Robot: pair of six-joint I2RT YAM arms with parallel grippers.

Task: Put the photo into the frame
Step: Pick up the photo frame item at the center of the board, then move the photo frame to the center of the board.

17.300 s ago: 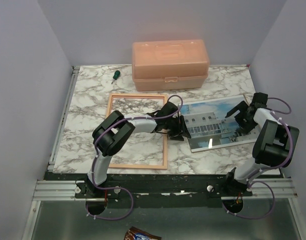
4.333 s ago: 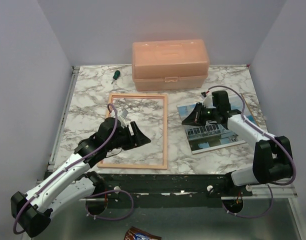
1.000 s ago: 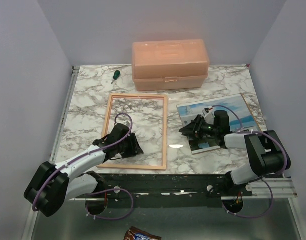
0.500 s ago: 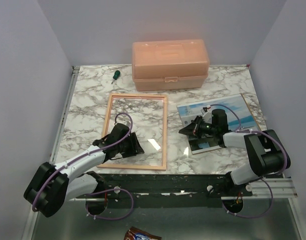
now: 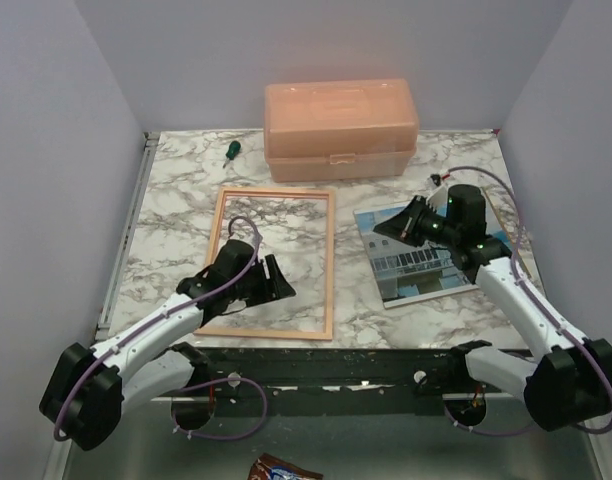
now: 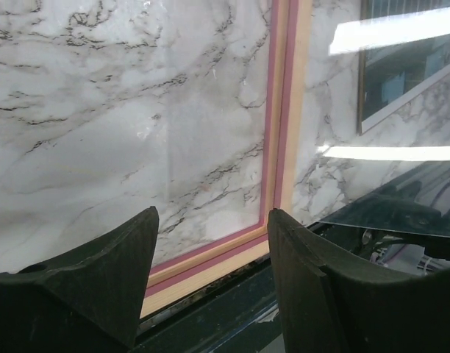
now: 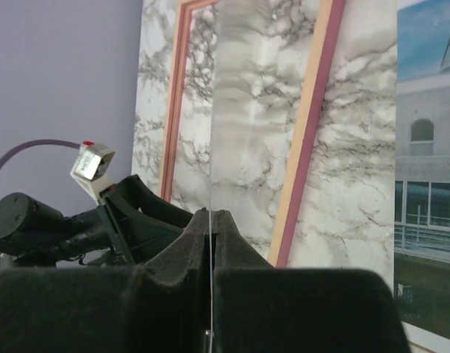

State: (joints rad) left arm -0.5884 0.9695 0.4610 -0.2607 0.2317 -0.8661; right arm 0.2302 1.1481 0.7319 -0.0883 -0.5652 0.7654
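Note:
The photo (image 5: 426, 255), a print of a white building under blue sky, lies flat on the marble at the right and also shows in the right wrist view (image 7: 431, 184). The frame (image 5: 329, 260) lies flat left of it, with a pink and pale wood rail (image 6: 284, 110); only marble shows inside it. My right gripper (image 5: 401, 225) hangs above the photo's left edge, shut (image 7: 212, 215) on a thin clear sheet (image 7: 211, 147) seen edge-on. My left gripper (image 5: 276, 283) is open (image 6: 210, 220) over the frame's near right corner, holding nothing.
A peach plastic box (image 5: 341, 130) stands at the back of the table (image 5: 176, 190). A green-handled screwdriver (image 5: 229, 151) lies left of it. The table's black front rail (image 5: 336, 360) runs just below the frame's near edge.
My right gripper has closed on the clear sheet and risen up and back from the photo's near left part. My left gripper has opened a little wider over the frame.

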